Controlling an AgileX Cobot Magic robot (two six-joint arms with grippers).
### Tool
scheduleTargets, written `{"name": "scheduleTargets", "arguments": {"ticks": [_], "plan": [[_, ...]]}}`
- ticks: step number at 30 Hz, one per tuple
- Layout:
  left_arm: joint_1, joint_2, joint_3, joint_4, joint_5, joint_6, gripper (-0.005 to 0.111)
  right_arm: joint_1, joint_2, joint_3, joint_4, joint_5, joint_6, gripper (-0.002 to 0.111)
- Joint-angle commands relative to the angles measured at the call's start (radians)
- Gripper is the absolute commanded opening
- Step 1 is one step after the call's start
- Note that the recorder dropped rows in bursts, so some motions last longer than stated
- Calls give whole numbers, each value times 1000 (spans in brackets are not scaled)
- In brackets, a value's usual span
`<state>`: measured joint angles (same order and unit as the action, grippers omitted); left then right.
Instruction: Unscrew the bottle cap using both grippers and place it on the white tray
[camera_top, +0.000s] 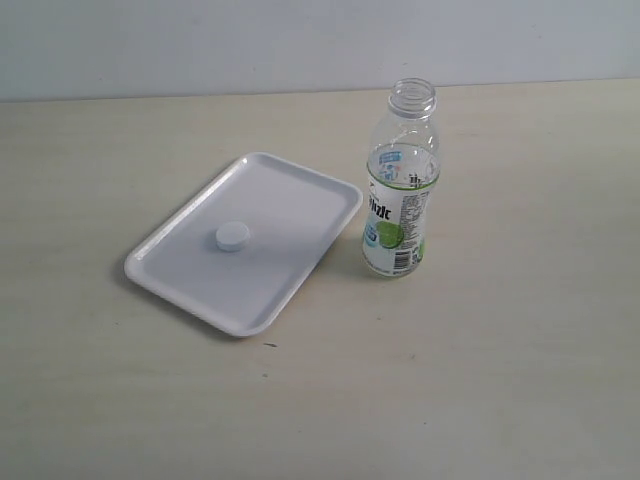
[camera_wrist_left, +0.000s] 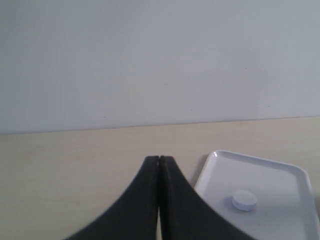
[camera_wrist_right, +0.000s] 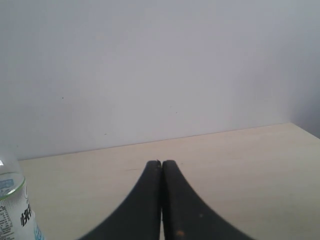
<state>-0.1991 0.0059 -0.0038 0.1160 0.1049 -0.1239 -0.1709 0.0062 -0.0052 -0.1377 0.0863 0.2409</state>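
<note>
The white bottle cap (camera_top: 232, 237) lies flat near the middle of the white tray (camera_top: 300, 190). Just right of the tray, the clear bottle (camera_top: 400, 185) with the lime label stands upright, its neck open and capless. Neither gripper appears in the exterior view. In the left wrist view my left gripper (camera_wrist_left: 159, 159) is shut and empty, with the tray (camera_wrist_left: 280, 167) and cap (camera_wrist_left: 244, 200) a little beyond and to one side. My right gripper (camera_wrist_right: 161, 162) is shut and empty too; only the bottle's edge (camera_wrist_right: 12, 205) shows at the border of its view.
A pale wooden table (camera_top: 500, 380) carries the tray and bottle. A plain light wall (camera_top: 200, 40) rises behind its far edge. No other objects are in view.
</note>
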Motion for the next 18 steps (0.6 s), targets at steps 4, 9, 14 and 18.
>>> {"name": "scheduleTargets", "arguments": {"ticks": [4,9,14,18], "plan": [[2,-6,4,6,-4,-9,1,-3,-6,5,1,1,-8,0],[2,-6,4,6,-4,-9,1,-3,-6,5,1,1,-8,0],[2,-6,4,6,-2,-7,1,-3,-6,5,1,1,-8,0],[2,-6,4,6,-2,-7,1,-3,-6,5,1,1,-8,0]]}}
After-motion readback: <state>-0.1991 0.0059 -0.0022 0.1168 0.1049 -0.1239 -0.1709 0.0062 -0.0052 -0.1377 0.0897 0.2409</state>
